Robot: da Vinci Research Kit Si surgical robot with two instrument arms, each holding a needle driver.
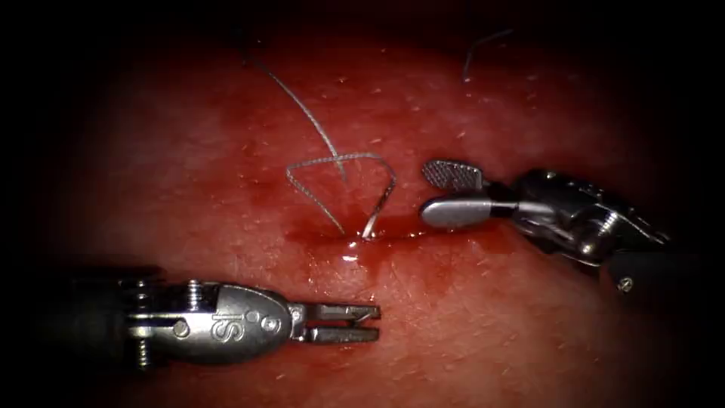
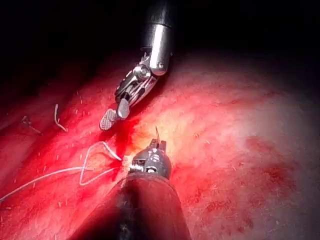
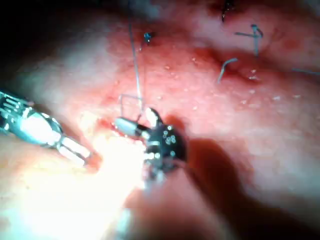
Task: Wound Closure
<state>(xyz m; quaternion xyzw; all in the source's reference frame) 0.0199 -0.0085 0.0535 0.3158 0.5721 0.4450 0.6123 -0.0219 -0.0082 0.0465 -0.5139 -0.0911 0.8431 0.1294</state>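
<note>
The tissue (image 1: 189, 166) is wet with red fluid (image 1: 377, 249) around the cut (image 1: 355, 243). A grey thread (image 1: 340, 157) rises out of the cut in a stiff triangular loop, and one strand runs off to the far upper left. To the right of the loop hovers my right tool (image 1: 451, 193), jaws open, toothed face showing, holding nothing. My left tool (image 1: 371, 323) lies low in front of the cut, jaws slightly open around the needle. The left wrist view has the loop (image 2: 97, 150) between the left tool (image 2: 156, 146) and the right tool (image 2: 115, 114). The right wrist view has the right tool (image 3: 139, 121) at the thread (image 3: 136, 70).
A short cut end of thread (image 1: 483, 44) lies on the tissue at the far upper right. More cut ends (image 3: 225, 67) stick up from earlier stitches (image 3: 255, 35) beyond the right tool. The left tool (image 3: 75, 149) comes in close beside it.
</note>
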